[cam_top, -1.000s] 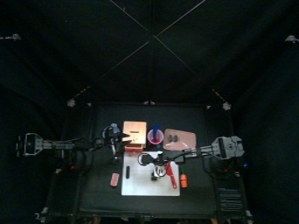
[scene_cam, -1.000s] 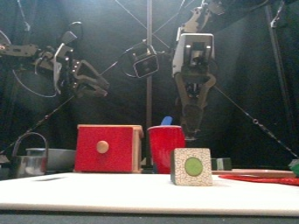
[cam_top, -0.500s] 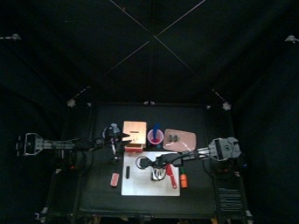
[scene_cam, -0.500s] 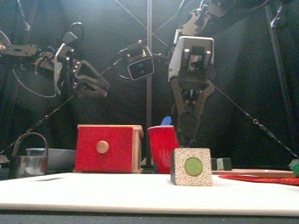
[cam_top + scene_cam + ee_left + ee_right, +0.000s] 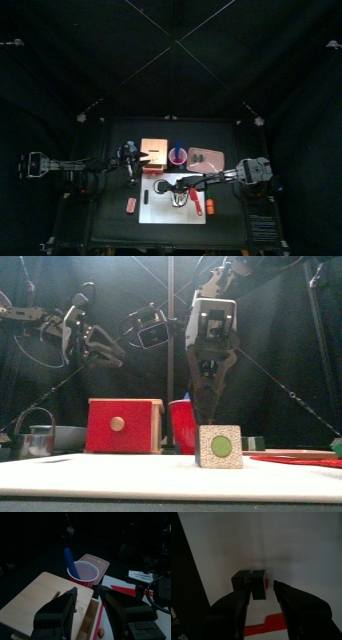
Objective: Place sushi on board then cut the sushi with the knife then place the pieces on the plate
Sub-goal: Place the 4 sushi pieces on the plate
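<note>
- Top view: the right arm reaches in over the white board (image 5: pixel 181 212), with the right gripper (image 5: pixel 174 187) by the sushi roll (image 5: pixel 162 185). The left arm hangs beside the wooden box (image 5: pixel 151 150).
- Front view: the right gripper points straight down above the sushi roll, which stands on the board.
- Right wrist view: its jaws are parted and hold nothing. The sushi roll is just past their tips, and the red knife (image 5: pixel 264 629) lies near.
- Left wrist view: the left gripper (image 5: pixel 89 597) is spread wide and empty over the box.
</note>
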Controlling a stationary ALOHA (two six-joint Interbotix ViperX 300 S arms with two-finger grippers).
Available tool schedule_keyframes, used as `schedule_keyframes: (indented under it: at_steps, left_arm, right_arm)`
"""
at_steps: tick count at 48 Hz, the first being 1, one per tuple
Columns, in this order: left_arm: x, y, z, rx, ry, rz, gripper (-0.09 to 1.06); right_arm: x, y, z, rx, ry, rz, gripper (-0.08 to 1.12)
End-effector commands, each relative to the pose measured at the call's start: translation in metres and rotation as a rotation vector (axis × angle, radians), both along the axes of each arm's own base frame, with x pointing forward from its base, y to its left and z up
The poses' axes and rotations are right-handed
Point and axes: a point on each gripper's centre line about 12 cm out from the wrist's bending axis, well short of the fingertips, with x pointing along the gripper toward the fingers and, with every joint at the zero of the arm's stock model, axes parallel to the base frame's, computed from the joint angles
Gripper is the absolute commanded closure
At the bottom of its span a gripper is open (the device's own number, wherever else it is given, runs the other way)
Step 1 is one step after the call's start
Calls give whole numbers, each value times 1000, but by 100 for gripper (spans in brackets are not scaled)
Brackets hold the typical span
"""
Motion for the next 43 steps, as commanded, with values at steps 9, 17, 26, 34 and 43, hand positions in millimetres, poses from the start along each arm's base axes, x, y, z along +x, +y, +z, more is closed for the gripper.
schedule_keyframes:
  at_steps: [9, 17, 26, 34, 43]
  left_arm:
    - [4, 1, 8, 2, -29, 5, 18]
    - [4, 1, 8, 0, -30, 6, 18]
    - [3, 1, 7, -2, -29, 6, 18]
    - [3, 1, 6, -5, -28, 10, 18]
    - [2, 1, 6, -4, -24, 9, 18]
  right_arm:
    - [4, 5, 10, 17, -29, 1, 26]
    - [4, 4, 4, 9, -16, 4, 26]
    - [4, 0, -2, -5, -8, 3, 27]
    - [5, -1, -5, -9, -7, 2, 31]
    - [5, -1, -7, -8, -10, -5, 44]
